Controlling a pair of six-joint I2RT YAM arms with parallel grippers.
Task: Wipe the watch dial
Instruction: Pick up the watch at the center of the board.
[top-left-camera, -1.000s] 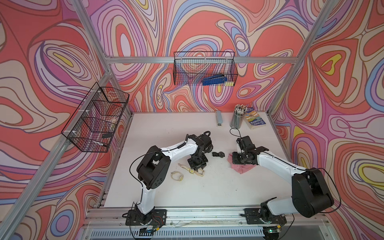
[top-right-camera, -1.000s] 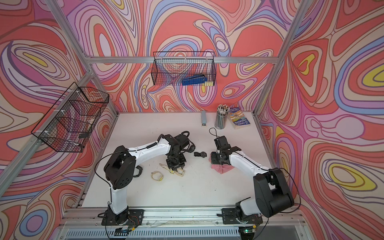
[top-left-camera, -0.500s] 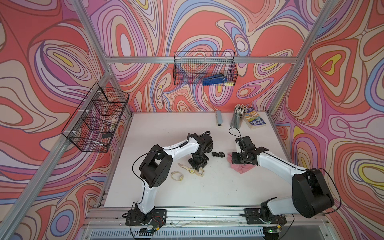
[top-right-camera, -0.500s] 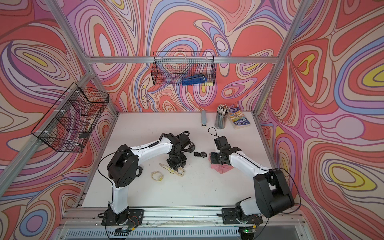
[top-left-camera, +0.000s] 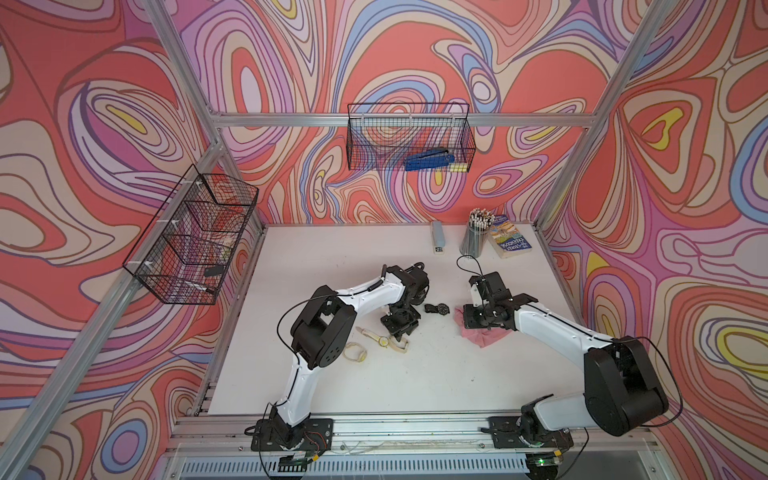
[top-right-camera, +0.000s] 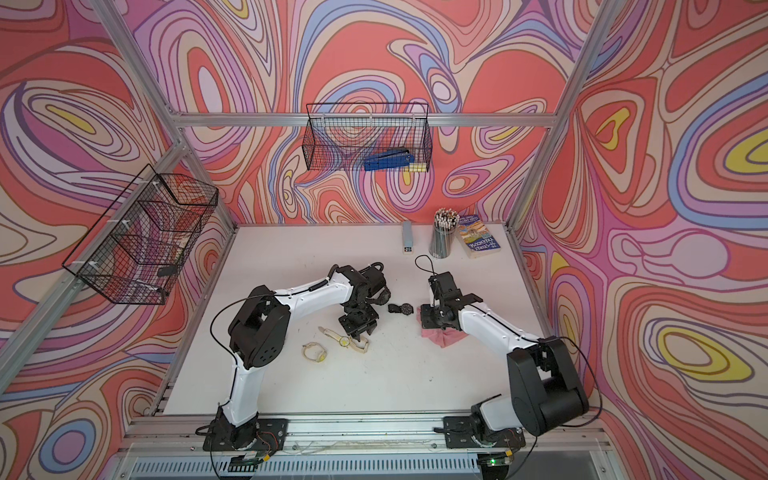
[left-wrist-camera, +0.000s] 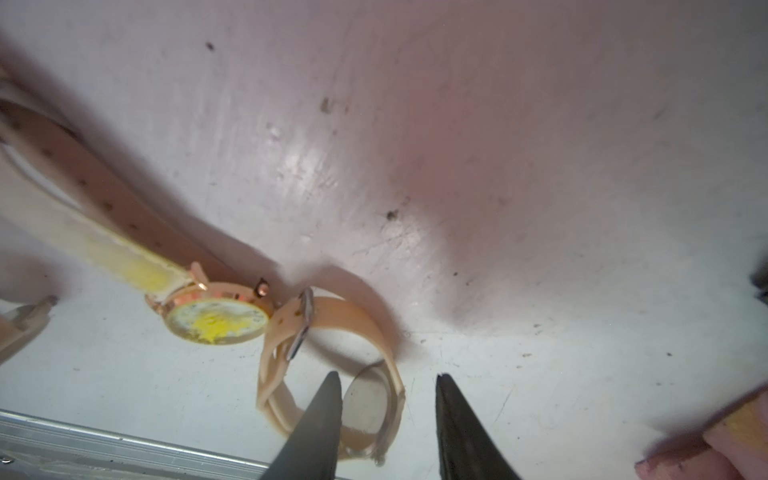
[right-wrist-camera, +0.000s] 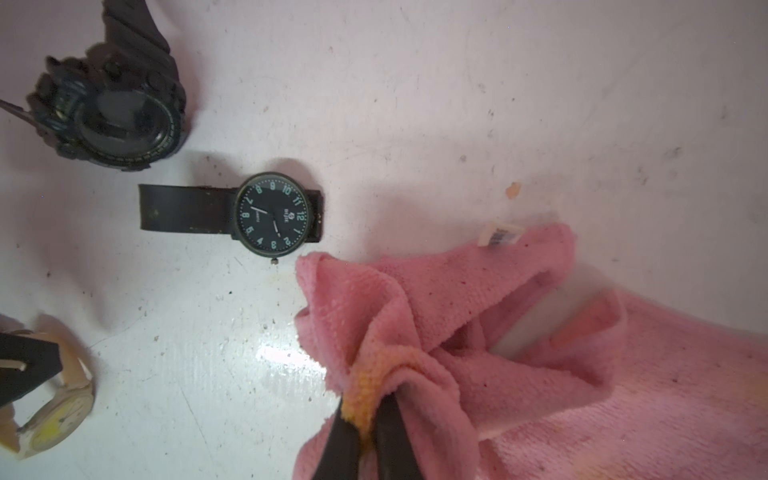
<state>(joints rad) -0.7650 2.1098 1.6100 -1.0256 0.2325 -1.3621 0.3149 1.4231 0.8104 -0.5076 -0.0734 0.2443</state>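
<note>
I counted two black watches and three tan watches on my table. There was one pink cloth, one book, one pencil cup, one grey stapler and two wire baskets. One blue tool lay in a basket.

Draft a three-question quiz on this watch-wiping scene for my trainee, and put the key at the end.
1. True or false: the right pincer is shut on the pink cloth.
2. Pick one: the dial of the open-strap beige watch is A) clean, B) smeared yellow, C) covered by the cloth.
3. Fill the blank: the left pincer holds nothing; its jaws stand ____.
Key: 1 true; 2 B; 3 open.
</note>
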